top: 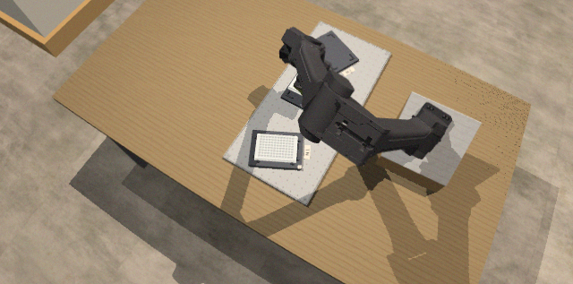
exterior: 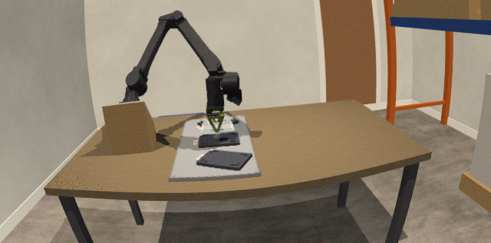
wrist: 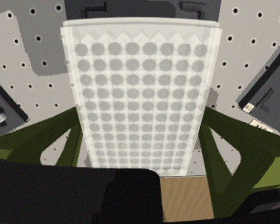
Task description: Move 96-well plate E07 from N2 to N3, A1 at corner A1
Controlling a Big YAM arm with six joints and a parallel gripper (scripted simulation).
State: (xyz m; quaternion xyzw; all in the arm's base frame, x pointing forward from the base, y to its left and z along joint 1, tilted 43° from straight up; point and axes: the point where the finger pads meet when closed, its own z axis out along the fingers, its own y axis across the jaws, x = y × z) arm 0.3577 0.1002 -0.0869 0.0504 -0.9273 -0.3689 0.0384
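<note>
The gripper was clamped on plate E07, its two olive-green fingers pressed against the plate's long sides. The plate was white, rectangular, and covered by a regular grid of round wells. It hung above the grey deck, with a dark nest showing past its far short end. In the exterior view the plate sat between the green fingers at the far part of the deck, clear of the nearer nests.

The deck was a flat grey rectangular board, dotted all over with small holes. It lay on a wooden table with a fine lined grain.

Nests seen: three, each a dark flat rectangular tray. N1 held plate E01, white with the same well grid. N3 lay at the opposite end, bare, with raised corner locators. The middle nest, N2, was largely hidden by the arm in the top view.

Plates seen: two. Small white labels seen beside nests: two; their text was too small to read.

The arm was matt black and angular. It stood on a grey-topped block.
</note>
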